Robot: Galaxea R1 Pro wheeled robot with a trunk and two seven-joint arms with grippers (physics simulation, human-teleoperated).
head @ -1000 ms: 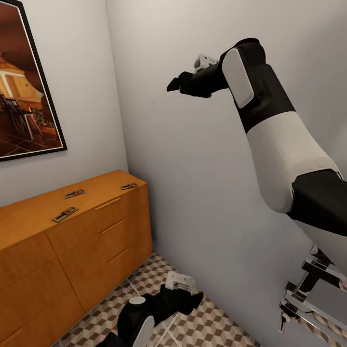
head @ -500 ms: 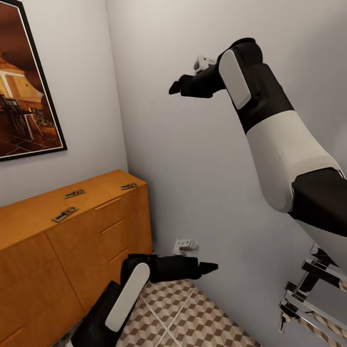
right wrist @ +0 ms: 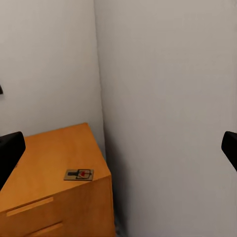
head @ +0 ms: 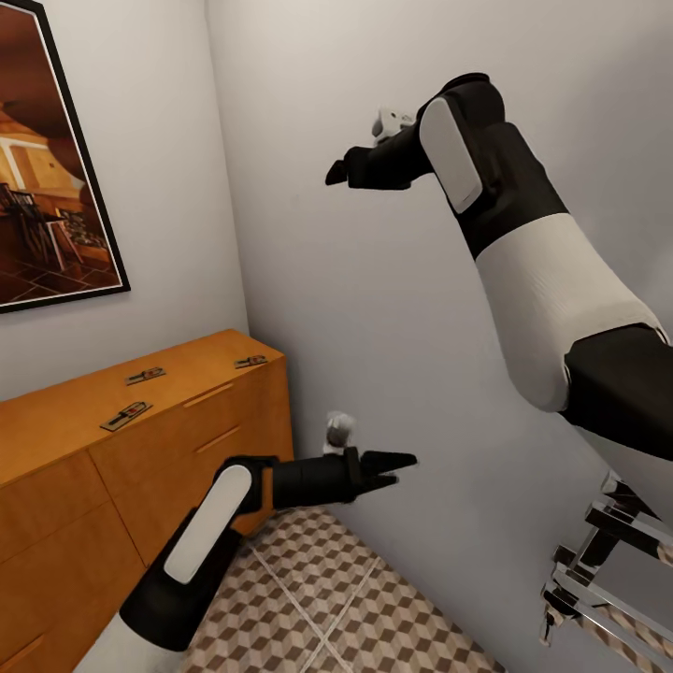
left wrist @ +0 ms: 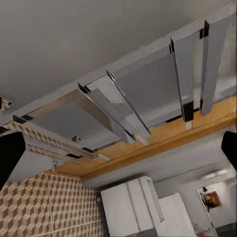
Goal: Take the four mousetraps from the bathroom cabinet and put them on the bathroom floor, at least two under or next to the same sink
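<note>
Head view: the left gripper [head: 393, 467], fingers spread and empty, reaches low over the bathroom floor [head: 327, 598] toward the bare right wall, while the right gripper [head: 335, 172], spread too, hangs high beside it, and three mousetraps [head: 126, 415] lie atop the cabinet [head: 140, 467] at left.

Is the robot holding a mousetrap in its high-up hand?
No, the right gripper is up by the wall with nothing in it, while three mousetraps lie on the cabinet.
</note>
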